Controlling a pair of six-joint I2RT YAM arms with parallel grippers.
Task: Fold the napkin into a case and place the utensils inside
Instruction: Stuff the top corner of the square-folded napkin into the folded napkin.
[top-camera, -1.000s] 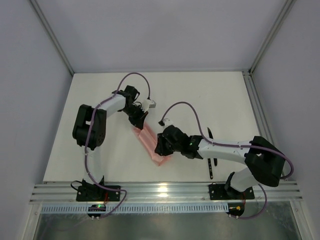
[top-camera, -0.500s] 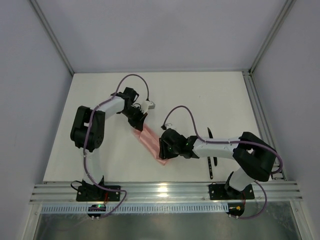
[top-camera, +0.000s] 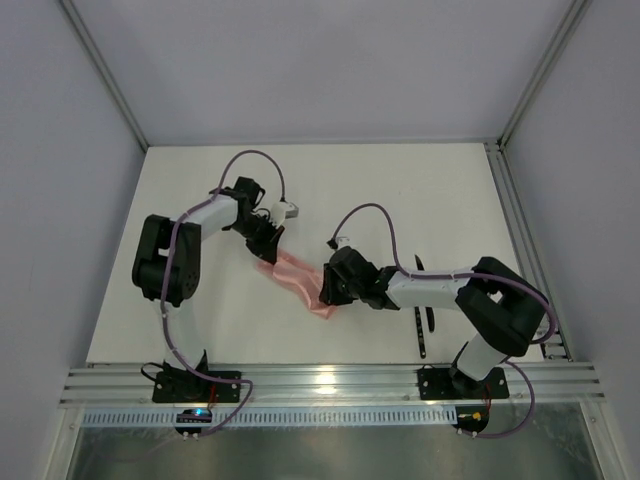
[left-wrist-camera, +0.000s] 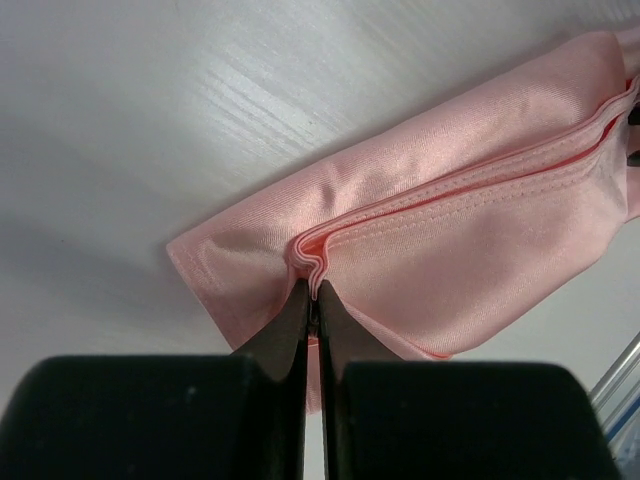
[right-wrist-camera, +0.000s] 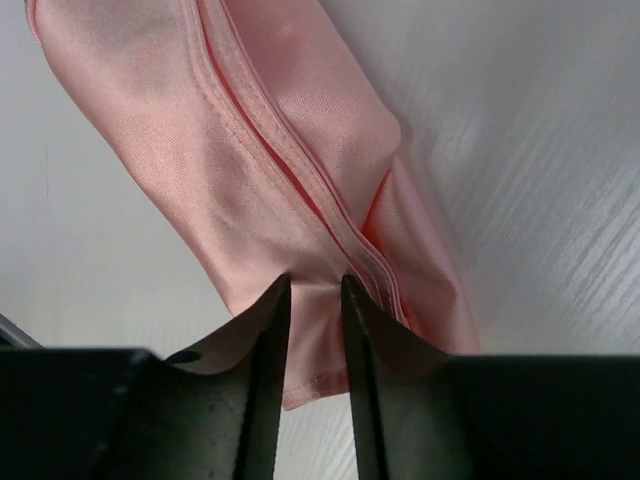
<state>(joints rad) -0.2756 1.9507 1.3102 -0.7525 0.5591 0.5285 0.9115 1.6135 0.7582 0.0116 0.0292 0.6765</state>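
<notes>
The salmon-pink napkin lies on the white table as a narrow folded case, running from far left to near right. My left gripper is at its far-left end, shut on the bunched layered hems. My right gripper is at the near-right end. Its jaws stand a little apart, tips touching the cloth, which shows flat in the gap. The dark utensils lie to the right, partly hidden under my right arm.
The white table stretches behind and to both sides of the napkin. A metal rail runs along the near edge, with both arm bases on it. Frame posts border the right side.
My left gripper has drawn the napkin's far end leftward, so the case lies flatter across the table. My right gripper shifted slightly farther along the cloth and its jaws widened.
</notes>
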